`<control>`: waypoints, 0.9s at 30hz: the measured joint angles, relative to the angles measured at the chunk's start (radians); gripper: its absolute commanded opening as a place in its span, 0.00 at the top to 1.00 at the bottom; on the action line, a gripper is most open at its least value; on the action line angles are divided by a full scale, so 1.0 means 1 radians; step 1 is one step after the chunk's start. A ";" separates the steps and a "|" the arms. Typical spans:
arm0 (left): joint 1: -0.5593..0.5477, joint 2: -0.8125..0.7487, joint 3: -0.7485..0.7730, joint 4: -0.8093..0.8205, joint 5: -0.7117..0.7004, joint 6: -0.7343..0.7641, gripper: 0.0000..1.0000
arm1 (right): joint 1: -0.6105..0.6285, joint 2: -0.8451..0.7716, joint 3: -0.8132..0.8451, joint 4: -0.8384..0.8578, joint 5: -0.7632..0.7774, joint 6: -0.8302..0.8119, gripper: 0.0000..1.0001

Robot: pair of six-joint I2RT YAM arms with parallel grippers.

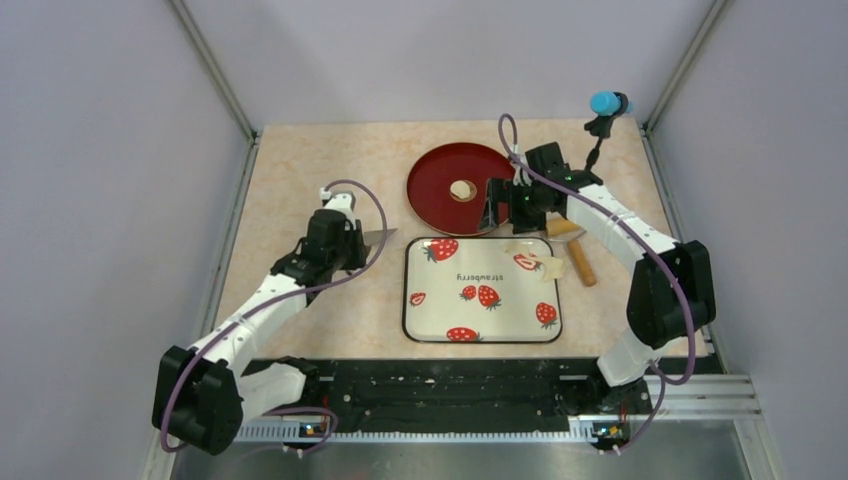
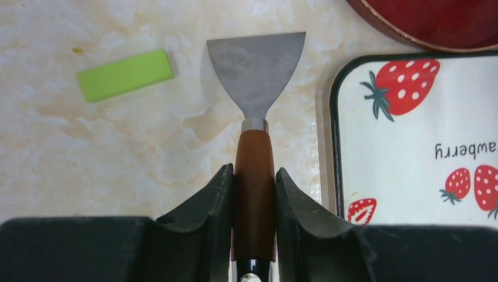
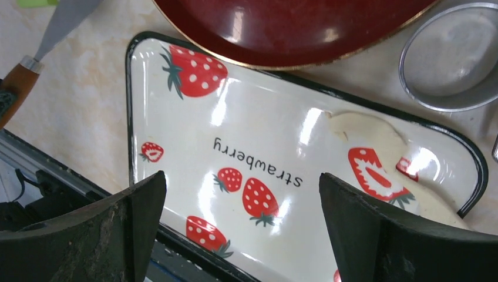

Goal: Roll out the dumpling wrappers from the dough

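A small pale round dumpling wrapper (image 1: 462, 189) lies on the red plate (image 1: 435, 175). Thin cream dough (image 3: 367, 130) with round cut-outs lies in the far right corner of the strawberry tray (image 3: 176, 135), also visible from above as dough (image 1: 550, 266) on the tray (image 1: 482, 318). My right gripper (image 3: 244, 194) hangs open above the tray with nothing between its fingers, and from above that gripper (image 1: 497, 208) is at the plate's right edge. My left gripper (image 2: 254, 170) is shut on the brown handle of a metal scraper (image 2: 256, 67), left of the tray.
A metal ring (image 3: 449, 59) stands on the table between the red plate (image 3: 293, 29) and the tray's corner. A wooden roller (image 1: 578, 255) lies right of the tray. A green block (image 2: 124, 74) lies left of the scraper blade.
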 measured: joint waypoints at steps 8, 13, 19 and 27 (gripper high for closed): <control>0.000 0.034 -0.029 -0.010 0.036 -0.067 0.89 | -0.005 -0.056 -0.104 -0.018 0.018 -0.002 0.01; -0.001 0.034 -0.069 -0.010 0.040 -0.106 0.63 | -0.018 -0.093 -0.119 -0.021 0.023 -0.005 0.01; -0.001 0.016 -0.084 -0.007 0.048 -0.143 0.38 | -0.025 -0.114 -0.132 -0.023 0.023 -0.011 0.01; -0.001 -0.023 -0.103 0.050 0.058 -0.215 0.15 | -0.027 -0.130 -0.139 -0.032 0.023 -0.019 0.01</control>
